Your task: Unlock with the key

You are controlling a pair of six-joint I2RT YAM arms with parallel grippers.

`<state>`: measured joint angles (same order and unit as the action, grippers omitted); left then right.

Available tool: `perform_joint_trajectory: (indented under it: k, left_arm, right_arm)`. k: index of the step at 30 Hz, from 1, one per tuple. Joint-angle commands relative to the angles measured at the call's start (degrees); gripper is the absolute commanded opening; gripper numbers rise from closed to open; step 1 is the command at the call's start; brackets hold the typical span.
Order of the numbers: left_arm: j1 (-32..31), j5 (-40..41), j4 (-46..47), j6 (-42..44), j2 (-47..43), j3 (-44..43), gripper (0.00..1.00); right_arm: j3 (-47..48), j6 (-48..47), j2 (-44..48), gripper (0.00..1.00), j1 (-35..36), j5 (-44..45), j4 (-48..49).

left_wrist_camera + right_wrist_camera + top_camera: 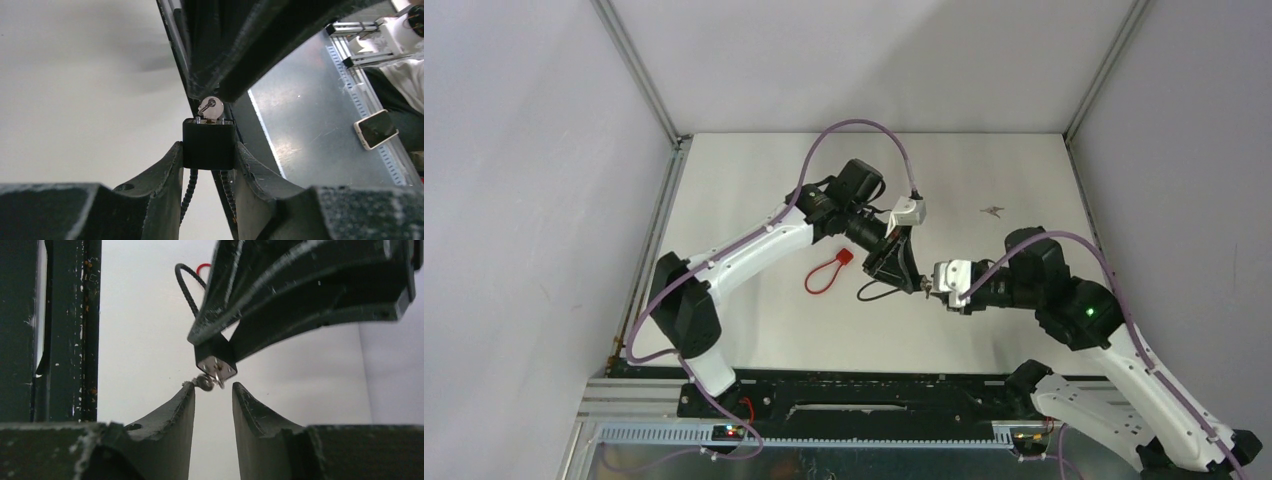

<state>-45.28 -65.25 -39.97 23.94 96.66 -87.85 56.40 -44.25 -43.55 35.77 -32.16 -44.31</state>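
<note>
Left gripper (208,150) is clamped on the black lock (208,142), over the table (744,180). Key (209,381) sticks out of the lock's face. Right gripper (213,390) faces the lock, jaws apart and holding nothing, the key just at its fingertips. Red loop (824,272) lies on the table near the lock.

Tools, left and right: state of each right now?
Left tool: closed on the lock.
Right tool: open, gripping nothing; the key sits in the lock just beyond its tips.
</note>
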Motion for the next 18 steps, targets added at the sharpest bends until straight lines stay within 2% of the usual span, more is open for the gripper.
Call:
perform_joint_trajectory:
  k: [1,3,8,15,18]
  left_arm:
    - [0.28,-5.19,2.90,-2.76,0.54,-0.40,0.00]
    - [0.28,-5.19,2.94,-2.85,0.46,-0.34,0.00]
    - [0.32,-5.25,2.94,-2.88,0.28,-0.21,0.00]
    - [0.30,-6.04,2.92,-3.09,0.58,-0.36,0.00]
    - [0.30,-7.00,2.96,-3.40,0.81,-0.55,0.00]
  right_arm:
    - [0.73,-1.81,1.45,0.35,6.06,9.43,3.32]
    - [0.77,-2.26,1.22,0.31,7.54,11.10,3.38]
    - [0.73,-2.77,0.35,0.15,8.97,12.10,3.10]
    - [-0.60,-3.50,0.42,0.10,10.46,15.24,4.50]
    - [-0.92,-4.05,0.37,0.00,11.50,16.01,4.96]
